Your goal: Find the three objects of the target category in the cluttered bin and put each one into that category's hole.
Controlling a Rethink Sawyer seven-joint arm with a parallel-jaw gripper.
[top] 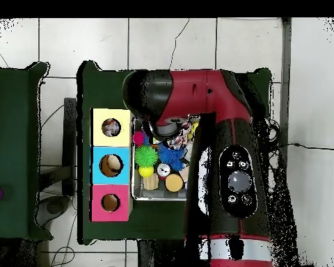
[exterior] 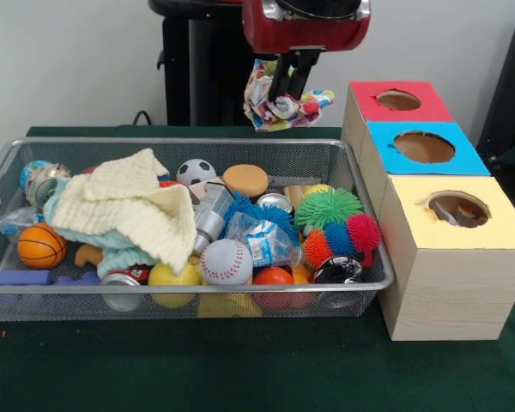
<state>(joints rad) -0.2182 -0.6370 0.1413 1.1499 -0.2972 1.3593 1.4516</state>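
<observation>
The dark green tabletop [exterior: 240, 369] is covered at its left and centre by the wire mesh bin [exterior: 189, 296], which is filled with clutter. In the overhead view most of the bin is hidden beneath the red and black arm [top: 218, 139]. To the right of the bin, a pale wooden box [exterior: 446, 283] is set, topped in red at the far end, blue in the middle and yellow at the near end. The yellow-topped hole [exterior: 458, 209] is seen in the near section, and something pale is visible inside it. A large cream knitted cloth [exterior: 133, 210] is draped over the left part of the bin's contents. A printed cloth piece [exterior: 270, 107], pale with bright multicolour marks, is held above the bin, clamped in the claw [exterior: 290, 93], whose dark fingers [exterior: 279, 81] are closed on it.
</observation>
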